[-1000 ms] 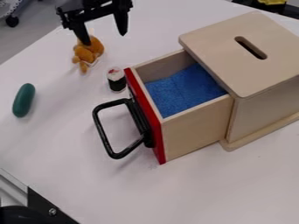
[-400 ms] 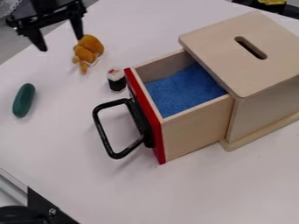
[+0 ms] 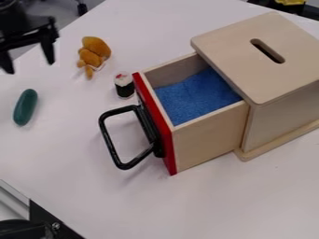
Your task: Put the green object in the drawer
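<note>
The black gripper hangs at the upper left, open, with nothing between its fingers; it is above the table and a little beyond the green object. That green object, a smooth dark oblong, lies on the table at the left. The drawer is pulled out of a light wooden box; it has a red front, a black handle and a blue lining.
A small sushi-like toy stands beside the drawer's red front. An orange-brown plush toy lies behind it, right of the gripper. The white table ends along a slanting edge at the lower left.
From above the plush toy, the gripper has moved left and somewhat down the view, to the area just beyond the green object. The objects and drawer have stayed put.
</note>
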Controlling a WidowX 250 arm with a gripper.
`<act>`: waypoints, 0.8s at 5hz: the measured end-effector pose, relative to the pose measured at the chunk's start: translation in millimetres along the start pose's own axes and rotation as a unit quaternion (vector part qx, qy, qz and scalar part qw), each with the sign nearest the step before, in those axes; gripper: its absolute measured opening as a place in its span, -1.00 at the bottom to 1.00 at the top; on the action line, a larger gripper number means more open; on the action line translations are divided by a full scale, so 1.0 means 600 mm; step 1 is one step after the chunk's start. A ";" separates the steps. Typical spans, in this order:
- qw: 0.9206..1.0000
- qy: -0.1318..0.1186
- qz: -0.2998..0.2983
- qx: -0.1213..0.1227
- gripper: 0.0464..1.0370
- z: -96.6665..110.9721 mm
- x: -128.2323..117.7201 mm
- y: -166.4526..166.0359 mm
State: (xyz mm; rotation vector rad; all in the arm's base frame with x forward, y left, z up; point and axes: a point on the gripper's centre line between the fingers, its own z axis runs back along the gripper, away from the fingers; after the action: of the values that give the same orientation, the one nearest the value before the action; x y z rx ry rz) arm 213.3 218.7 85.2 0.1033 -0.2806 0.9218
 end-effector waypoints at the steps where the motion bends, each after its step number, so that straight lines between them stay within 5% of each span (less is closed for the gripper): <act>1: 1.000 -0.002 0.004 0.000 0.92 -0.004 0.002 0.032; 2: 1.000 0.002 0.013 0.018 0.92 -0.020 0.002 0.048; 4: 0.996 0.054 0.003 0.064 0.92 -0.087 -0.022 0.069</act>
State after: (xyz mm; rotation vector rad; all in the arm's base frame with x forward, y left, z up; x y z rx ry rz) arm 183.0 244.3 29.9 0.1711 -0.1218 0.9470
